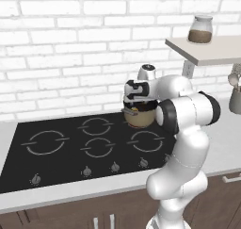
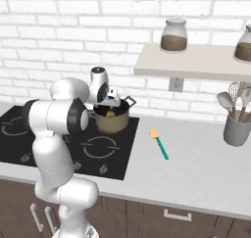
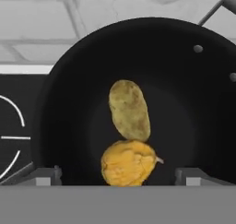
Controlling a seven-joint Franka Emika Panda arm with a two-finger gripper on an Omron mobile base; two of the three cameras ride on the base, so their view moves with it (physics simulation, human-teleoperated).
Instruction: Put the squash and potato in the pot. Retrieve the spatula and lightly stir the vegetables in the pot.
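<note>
At the back right corner of the stove [image 1: 70,148], in the left base view, the gripper [image 1: 136,100] hangs over the pot [image 1: 140,116]; the sound move now, I judge, is to lift straight up clear of the rim before going for the spatula. In the right base view the spatula [image 2: 159,143] lies on the counter [image 2: 196,168] just right of the stove, teal handle toward the front edge. In the hand view the fingers [image 3: 44,176] stand spread and empty above the pot's dark inside, where the pale brown potato [image 3: 129,110] touches the lumpy yellow squash [image 3: 127,163].
</note>
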